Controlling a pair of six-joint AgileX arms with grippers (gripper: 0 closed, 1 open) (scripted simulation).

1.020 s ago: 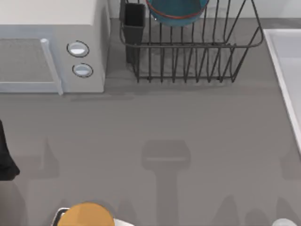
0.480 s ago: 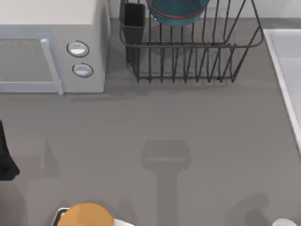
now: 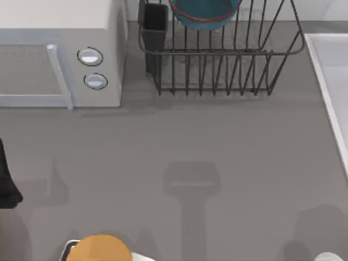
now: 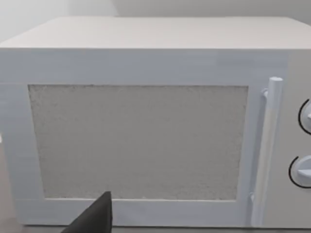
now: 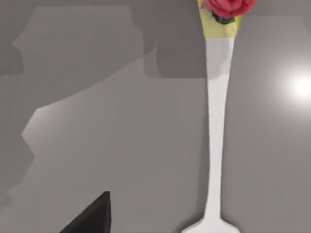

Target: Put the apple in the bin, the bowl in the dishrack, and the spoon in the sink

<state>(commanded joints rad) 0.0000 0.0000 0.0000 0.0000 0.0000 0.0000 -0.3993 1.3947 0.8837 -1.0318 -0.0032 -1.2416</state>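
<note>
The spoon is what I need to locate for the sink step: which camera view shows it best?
The right wrist view: the spoon lies flat on the grey table, its long white handle visible, a red-and-yellow decoration at one end. The top view catches a small white bit at its bottom right edge, probably the spoon.

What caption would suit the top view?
Blue bowl sits in the dishrack beside a white microwave; sink at the right edge.

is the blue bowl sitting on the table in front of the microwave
No, the bowl sits inside the dishrack, beside the microwave.
</note>
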